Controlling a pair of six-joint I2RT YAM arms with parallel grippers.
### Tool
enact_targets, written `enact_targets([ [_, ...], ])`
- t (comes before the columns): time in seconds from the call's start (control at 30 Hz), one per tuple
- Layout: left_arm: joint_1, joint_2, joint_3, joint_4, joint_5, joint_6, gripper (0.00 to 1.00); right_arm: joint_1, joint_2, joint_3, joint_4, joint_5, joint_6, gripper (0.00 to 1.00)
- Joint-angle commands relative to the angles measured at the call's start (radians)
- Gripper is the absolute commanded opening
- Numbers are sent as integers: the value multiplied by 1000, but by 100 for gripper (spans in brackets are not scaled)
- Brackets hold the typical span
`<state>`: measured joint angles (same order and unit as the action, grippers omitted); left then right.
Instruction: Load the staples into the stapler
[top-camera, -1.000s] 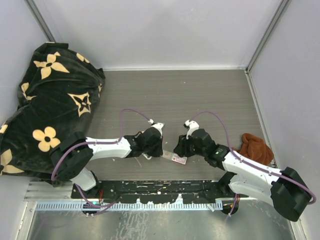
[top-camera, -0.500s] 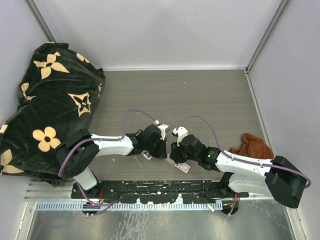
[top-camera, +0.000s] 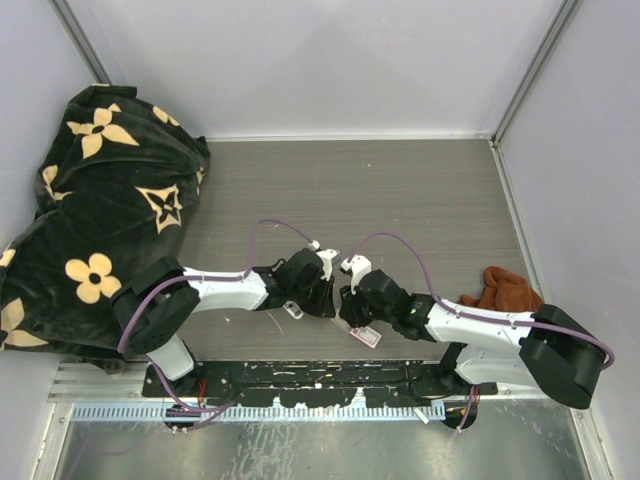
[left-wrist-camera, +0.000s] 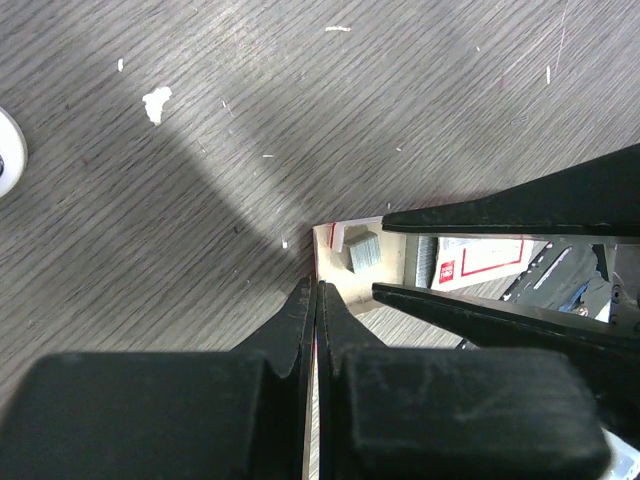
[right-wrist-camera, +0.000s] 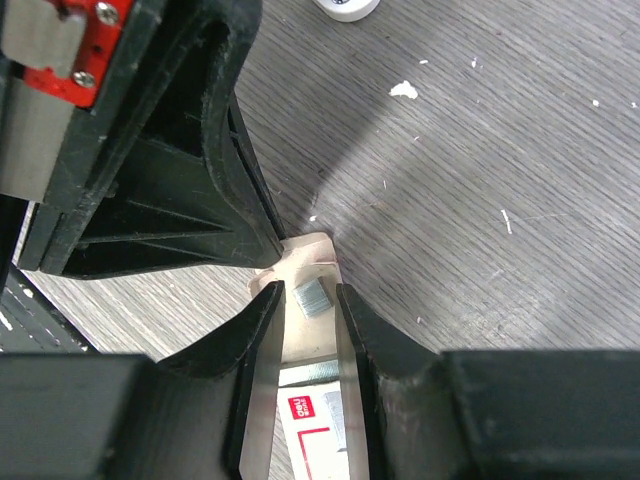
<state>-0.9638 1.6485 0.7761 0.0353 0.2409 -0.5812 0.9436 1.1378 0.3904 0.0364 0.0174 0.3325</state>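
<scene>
The staples box lies on the table near the front edge; its red-and-white label (top-camera: 365, 336) shows behind my right gripper. Its tan inner tray (right-wrist-camera: 312, 262) is slid out, with a short silvery staple strip (right-wrist-camera: 311, 298) lying in it. My left gripper (left-wrist-camera: 316, 298) is shut on the thin end wall of the tray (left-wrist-camera: 342, 282). My right gripper (right-wrist-camera: 306, 300) is partly open, with one finger along each side of the tray and the staple strip between the tips. More staples (right-wrist-camera: 318, 374) show at the mouth of the box. The two grippers (top-camera: 333, 298) meet tip to tip.
A small white round-edged object (right-wrist-camera: 345, 8) lies just beyond the grippers and also shows in the left wrist view (left-wrist-camera: 6, 152). A black flowered cloth (top-camera: 100, 200) fills the left side. A brown cloth (top-camera: 510, 292) lies at the right, and grey walls enclose the table.
My right gripper has moved left and forward over the box to the tray end. My left gripper shifted slightly right to meet it. The box slid a little toward the front.
</scene>
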Motion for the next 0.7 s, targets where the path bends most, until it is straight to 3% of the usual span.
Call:
enact_targets([
  [0.0, 4, 2, 36, 41, 21, 18, 0, 6, 15, 29, 52, 12, -16, 33],
  [0.67, 5, 3, 37, 44, 1, 18, 0, 31, 50, 30, 15, 45, -33, 33],
])
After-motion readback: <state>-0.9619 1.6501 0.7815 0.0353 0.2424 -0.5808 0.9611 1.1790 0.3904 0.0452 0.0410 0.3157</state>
